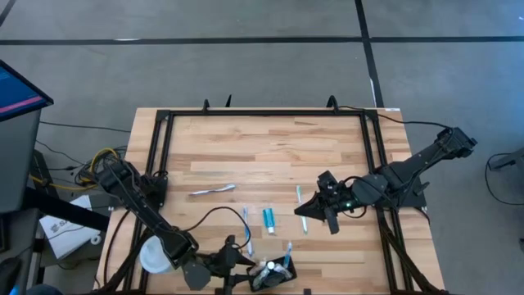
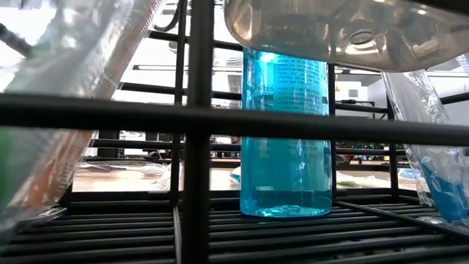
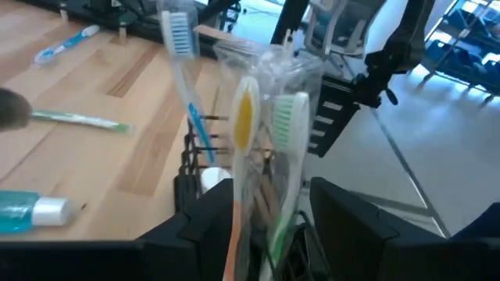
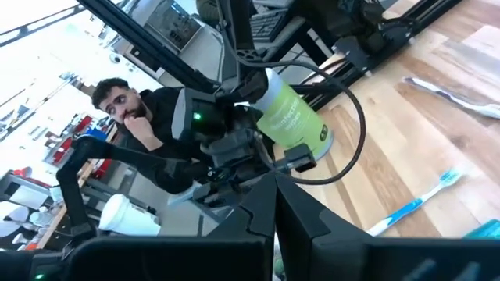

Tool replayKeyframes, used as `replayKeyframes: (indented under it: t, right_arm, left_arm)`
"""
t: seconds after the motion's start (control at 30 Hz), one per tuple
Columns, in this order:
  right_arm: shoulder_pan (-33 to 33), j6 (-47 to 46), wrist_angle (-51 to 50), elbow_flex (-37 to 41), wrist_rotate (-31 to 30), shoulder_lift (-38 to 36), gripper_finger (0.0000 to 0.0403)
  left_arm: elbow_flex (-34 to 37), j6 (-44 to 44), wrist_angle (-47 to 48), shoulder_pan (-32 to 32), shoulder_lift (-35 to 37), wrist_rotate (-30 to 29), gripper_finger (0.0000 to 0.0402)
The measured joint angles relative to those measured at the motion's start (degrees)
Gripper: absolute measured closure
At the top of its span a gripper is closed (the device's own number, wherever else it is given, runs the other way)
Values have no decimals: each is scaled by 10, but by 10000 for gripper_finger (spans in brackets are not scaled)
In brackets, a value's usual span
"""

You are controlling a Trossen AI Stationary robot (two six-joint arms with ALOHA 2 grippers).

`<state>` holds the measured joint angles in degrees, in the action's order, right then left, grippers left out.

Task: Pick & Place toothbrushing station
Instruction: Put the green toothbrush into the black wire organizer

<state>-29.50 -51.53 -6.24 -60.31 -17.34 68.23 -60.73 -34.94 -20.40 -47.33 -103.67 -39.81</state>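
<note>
The black holder (image 1: 278, 275) of the toothbrushing station stands near the table's front edge. A blue-bristled toothbrush (image 3: 181, 47) and a clear-wrapped pack of an orange and a green toothbrush (image 3: 269, 117) stick up out of it. My left gripper (image 1: 246, 264) is open and level at the holder's left, one finger (image 3: 207, 230) on each side of the pack. A teal tube (image 1: 268, 217), a blue toothbrush (image 1: 246, 221) and a green-white toothbrush (image 1: 300, 209) lie flat on the table. My right gripper (image 1: 330, 220) hangs shut beside the green-white toothbrush. My left gripper has its fingers on either side of the wrapped pack's lower part (image 3: 258, 211), coming level from the table's left. Whether either finger touches the wrap, I cannot tell. The pack stands upright in the holder.
A pale green canister of wipes with a white lid (image 1: 154, 256) stands at the front left, beside my left arm. A wrapped strip (image 1: 211, 191) lies mid-table. A person (image 4: 133, 117) sits beyond the front edge. In the low view a rack and a blue bottle (image 2: 286, 139) block the table.
</note>
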Motion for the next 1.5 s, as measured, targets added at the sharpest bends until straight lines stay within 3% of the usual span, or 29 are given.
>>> replayKeyframes:
  t: [0.13,0.47,0.67,1.1,1.5]
  right_arm:
    - [0,3,-11,0,0,0,388]
    - [10,-89,-130,0,-3,0,272]
    - [20,-125,-169,0,2,0,233]
    - [50,-167,-245,0,100,0,232]
    - [68,-198,-375,0,116,0,235]
  left_arm:
    - [0,-3,-1,0,17,13,238]
    - [-1,-32,-3,23,116,13,249]
    - [-1,-40,-1,56,159,40,258]
    - [-1,-110,108,103,164,123,282]
    - [-1,-180,188,133,164,138,282]
